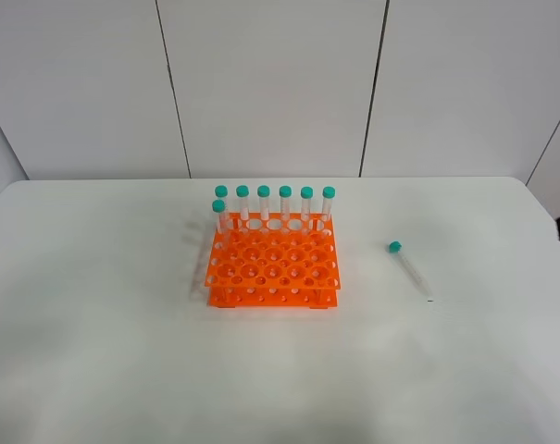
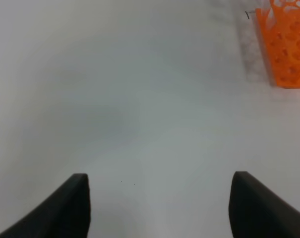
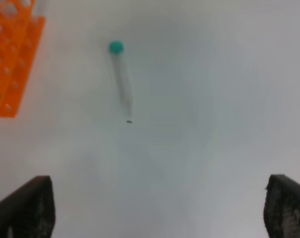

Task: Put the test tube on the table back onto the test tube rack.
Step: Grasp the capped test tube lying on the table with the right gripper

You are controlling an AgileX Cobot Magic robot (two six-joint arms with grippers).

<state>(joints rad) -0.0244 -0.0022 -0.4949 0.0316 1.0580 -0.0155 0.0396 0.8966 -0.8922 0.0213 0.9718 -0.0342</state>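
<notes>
Test tube (image 1: 411, 272), slim clear body, teal cap, lying on white table (image 1: 94, 351), both jaws spread, empty

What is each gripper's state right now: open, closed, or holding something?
Left gripper: open, holding nothing.
Right gripper: open, holding nothing; the test tube lies on the table.

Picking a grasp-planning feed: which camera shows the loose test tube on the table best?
Right wrist: the test tube lies large and unobstructed, teal cap to pointed tip, though slightly blurred. Exterior high shows it small, lying right of the test tube rack, apart from it. Left wrist misses it, showing only a rack corner.
</notes>
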